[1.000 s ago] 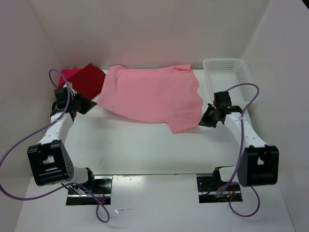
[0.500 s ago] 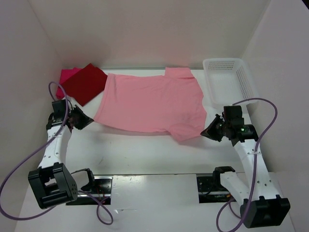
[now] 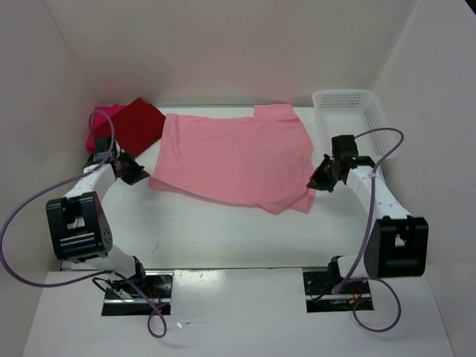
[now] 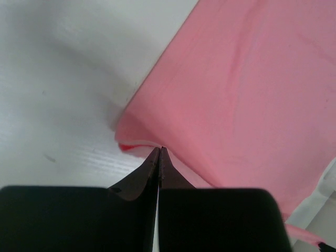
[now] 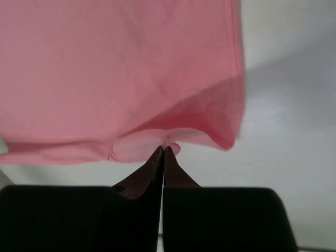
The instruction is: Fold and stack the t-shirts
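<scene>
The light salmon-pink t-shirt lies spread across the middle of the table, its near edge lifted. My left gripper is shut on the shirt's left near corner. My right gripper is shut on the shirt's right near corner. The dark red t-shirt lies folded at the back left, on top of the bright magenta-pink t-shirt, of which only a small part shows.
A white plastic mesh basket stands at the back right, just behind my right gripper. White walls close in the table on the left, back and right. Purple cables loop off both arms.
Both grippers have moved toward me and then back again, carrying the near edge of the salmon-pink shirt with them. The shirt's near part now doubles over slightly.
</scene>
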You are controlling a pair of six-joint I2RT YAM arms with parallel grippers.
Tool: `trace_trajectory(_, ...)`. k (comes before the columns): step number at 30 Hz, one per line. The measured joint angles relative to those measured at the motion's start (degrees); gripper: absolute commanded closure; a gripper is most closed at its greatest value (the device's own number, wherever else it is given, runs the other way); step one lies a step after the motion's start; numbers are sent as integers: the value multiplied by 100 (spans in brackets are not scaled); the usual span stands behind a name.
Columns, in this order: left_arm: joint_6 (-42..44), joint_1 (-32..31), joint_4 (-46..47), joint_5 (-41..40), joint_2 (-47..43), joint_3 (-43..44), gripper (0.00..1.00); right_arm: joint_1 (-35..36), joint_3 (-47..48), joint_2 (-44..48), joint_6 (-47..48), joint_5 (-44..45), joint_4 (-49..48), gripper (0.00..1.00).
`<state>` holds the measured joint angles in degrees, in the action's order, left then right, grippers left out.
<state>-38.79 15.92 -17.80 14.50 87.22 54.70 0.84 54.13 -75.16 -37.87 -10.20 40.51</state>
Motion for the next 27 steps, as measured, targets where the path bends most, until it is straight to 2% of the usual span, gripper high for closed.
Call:
trace_trajectory(6,-195,-256,378,-109,813,629,100,-37,1123,-1329,197,284,-623,100)
trace_trajectory(16,-354,-317,610,-262,1792,1362,100,-46,2911,-2872,372,529,-1001,100)
trace_trajectory(27,-632,-317,935,-269,2330,1709,98,-48,3762,-4061,490,719,-1058,100)
